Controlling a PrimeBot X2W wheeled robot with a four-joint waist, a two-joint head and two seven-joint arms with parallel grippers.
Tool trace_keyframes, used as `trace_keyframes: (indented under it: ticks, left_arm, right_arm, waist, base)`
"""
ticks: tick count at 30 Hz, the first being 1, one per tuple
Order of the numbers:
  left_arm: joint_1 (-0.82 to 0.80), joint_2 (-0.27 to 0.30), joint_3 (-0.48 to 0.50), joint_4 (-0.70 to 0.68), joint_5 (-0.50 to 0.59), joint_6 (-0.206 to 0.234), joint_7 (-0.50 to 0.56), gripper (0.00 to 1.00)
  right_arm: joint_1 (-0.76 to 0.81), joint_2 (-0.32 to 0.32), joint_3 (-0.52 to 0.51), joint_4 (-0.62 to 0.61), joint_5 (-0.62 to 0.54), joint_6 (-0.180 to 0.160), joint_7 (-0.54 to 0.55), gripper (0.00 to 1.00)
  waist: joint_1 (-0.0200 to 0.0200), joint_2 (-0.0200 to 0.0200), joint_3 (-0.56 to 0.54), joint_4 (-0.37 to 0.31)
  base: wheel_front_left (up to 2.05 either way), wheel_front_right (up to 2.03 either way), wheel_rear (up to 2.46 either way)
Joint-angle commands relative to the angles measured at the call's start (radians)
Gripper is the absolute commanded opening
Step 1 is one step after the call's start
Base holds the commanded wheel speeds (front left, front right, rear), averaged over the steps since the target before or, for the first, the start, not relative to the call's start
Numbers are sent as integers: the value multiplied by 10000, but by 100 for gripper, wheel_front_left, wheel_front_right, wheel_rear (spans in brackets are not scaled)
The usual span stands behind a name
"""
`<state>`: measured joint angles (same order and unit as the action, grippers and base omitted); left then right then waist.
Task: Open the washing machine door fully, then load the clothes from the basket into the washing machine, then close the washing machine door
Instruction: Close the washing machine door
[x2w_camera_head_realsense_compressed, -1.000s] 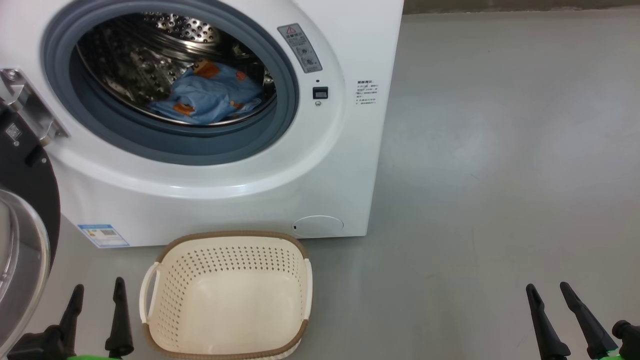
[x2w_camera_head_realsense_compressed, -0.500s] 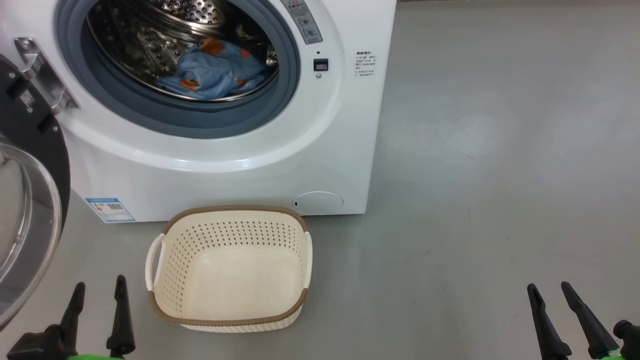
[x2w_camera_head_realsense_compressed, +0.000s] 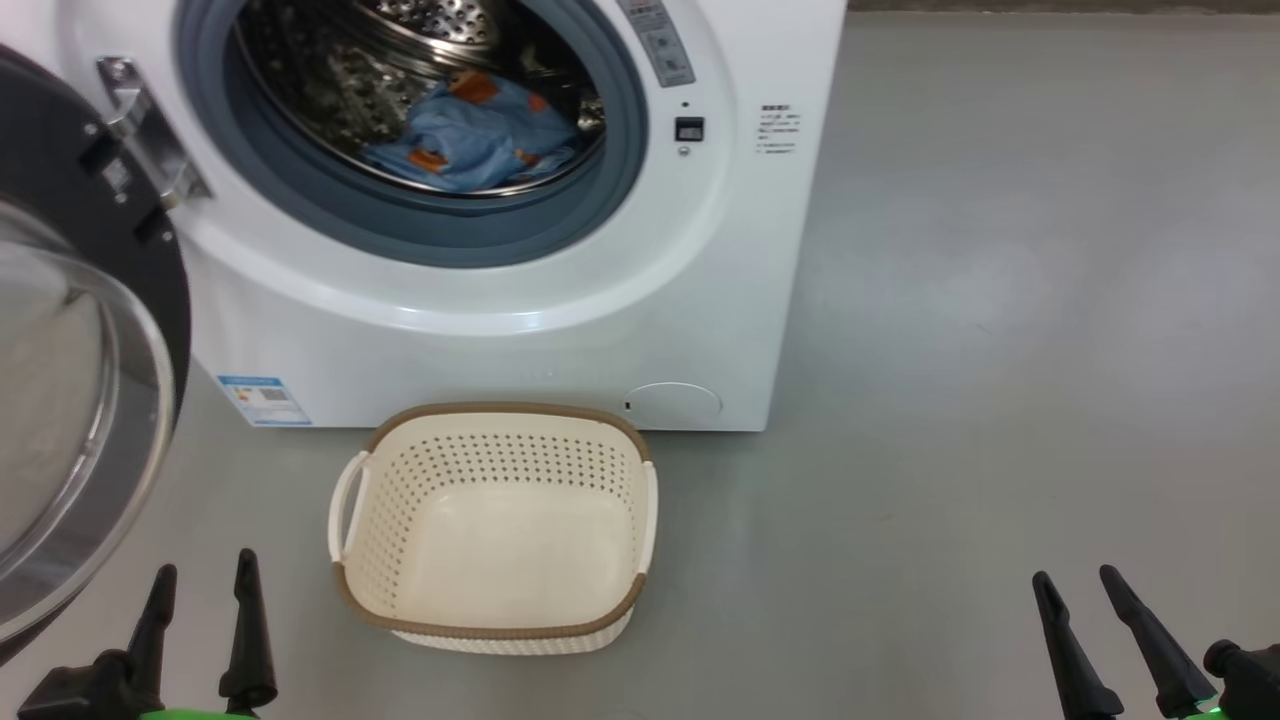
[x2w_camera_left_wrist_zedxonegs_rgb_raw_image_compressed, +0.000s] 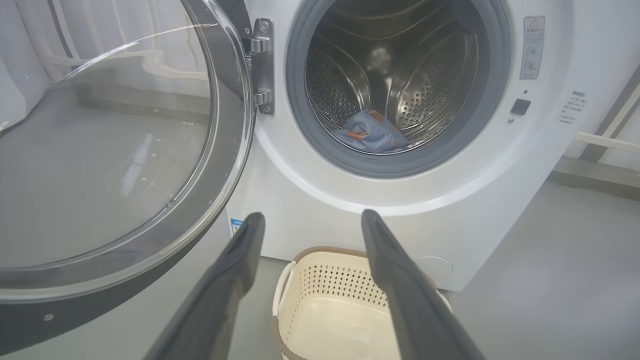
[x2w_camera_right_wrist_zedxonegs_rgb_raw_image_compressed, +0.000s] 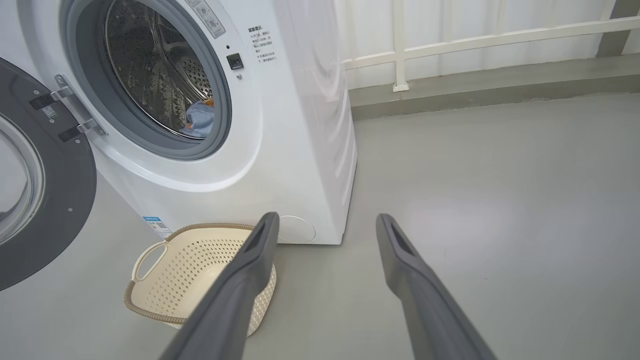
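Grey smooth floor (x2w_camera_head_realsense_compressed: 1000, 300), indoors; white railing (x2w_camera_right_wrist_zedxonegs_rgb_raw_image_compressed: 450, 42) runs along the far wall in the right wrist view.

Washing machine (x2w_camera_head_realsense_compressed: 500, 340): white front-loader, standing on the floor. Washing machine door (x2w_camera_head_realsense_compressed: 80, 380) is swung wide open to the robot's left, hanging on a metal hinge (x2w_camera_head_realsense_compressed: 150, 140).

Clothes (x2w_camera_head_realsense_compressed: 480, 140): light blue bundle with orange prints, lying at the bottom of the steel drum (x2w_camera_head_realsense_compressed: 320, 90), behind the blue-grey gasket (x2w_camera_head_realsense_compressed: 420, 230).

Basket (x2w_camera_head_realsense_compressed: 500, 460): upright on the floor just in front of the machine, below the opening, its cream bottom bare. Blue label (x2w_camera_head_realsense_compressed: 265, 400) sits low on the machine's front at left, round white cap (x2w_camera_head_realsense_compressed: 673, 402) low at right, just behind the basket's far rim.

Left pincer (x2w_camera_head_realsense_compressed: 205, 565): low at left, fingers spread, pinching nothing; near the basket's left handle but apart from it, the open door just to its left.

Right pincer (x2w_camera_head_realsense_compressed: 1074, 575): low at right, fingers spread, pinching nothing, over bare floor, well apart from basket and machine.
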<state>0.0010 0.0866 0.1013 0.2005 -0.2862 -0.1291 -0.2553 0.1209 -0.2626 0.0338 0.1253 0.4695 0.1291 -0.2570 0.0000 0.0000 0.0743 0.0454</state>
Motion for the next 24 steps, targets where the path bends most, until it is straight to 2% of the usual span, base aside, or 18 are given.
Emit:
trace_keyframes:
  ticks: [1, 12, 24]
  left_arm:
    - [-118, 146, 391, -247, -16, -15, -65, 100]
    - [173, -178, 959, -321, -7, -15, -65, 100]
    - [229, -345, 970, -304, -127, -15, -65, 100]
  right_arm:
    - [-275, -288, 256, -216, 41, 16, -48, 100]
    - [-950, -609, 1207, 42, 148, 16, -48, 100]
    - [-1682, -1035, 1961, 332, 271, 16, -48, 100]
  waist:
    - [0, 0, -9, 276]
    - [0, 0, -62, 2022]
    - [0, 0, 137, 4103]
  base:
    - [0, 0, 0]
    - [0, 0, 0]
    - [0, 0, 0]
